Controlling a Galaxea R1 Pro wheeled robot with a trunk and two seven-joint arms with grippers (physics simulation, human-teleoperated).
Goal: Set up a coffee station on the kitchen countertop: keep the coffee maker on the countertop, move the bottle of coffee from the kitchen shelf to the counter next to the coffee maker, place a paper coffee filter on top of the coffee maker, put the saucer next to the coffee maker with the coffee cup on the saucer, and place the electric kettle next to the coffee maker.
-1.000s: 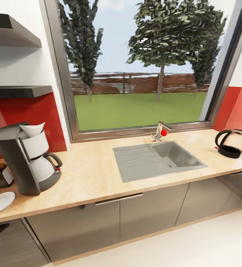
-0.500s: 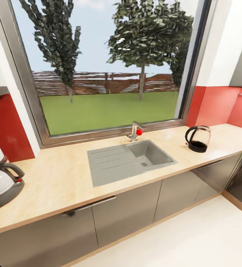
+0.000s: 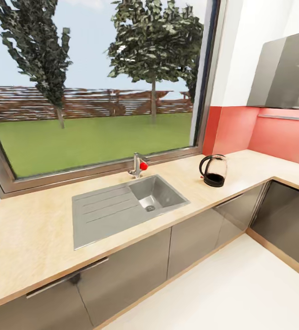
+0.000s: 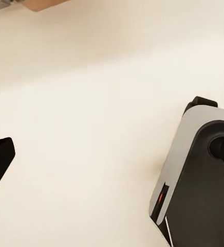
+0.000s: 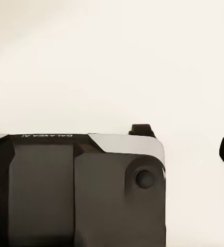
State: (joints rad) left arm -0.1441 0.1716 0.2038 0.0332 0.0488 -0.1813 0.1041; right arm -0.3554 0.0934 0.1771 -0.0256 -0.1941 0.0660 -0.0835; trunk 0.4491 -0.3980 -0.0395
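Heading for the kettle (image 3: 213, 170), far from both grippers; next, closing in and grasping its handle. The right gripper is open.

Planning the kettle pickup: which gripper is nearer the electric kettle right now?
Right, probably; neither is close. Both wrist views face the floor beside the robot's base, well away from the electric kettle, which stands on the countertop right of centre in the head view.

Plenty of open countertop (image 3: 25, 238) around me

The electric kettle (image 3: 213, 170) sits alone at 2 o'clock, bare wood all round it; the faucet (image 3: 138, 165) behind the sink (image 3: 103, 213) stands at 12.
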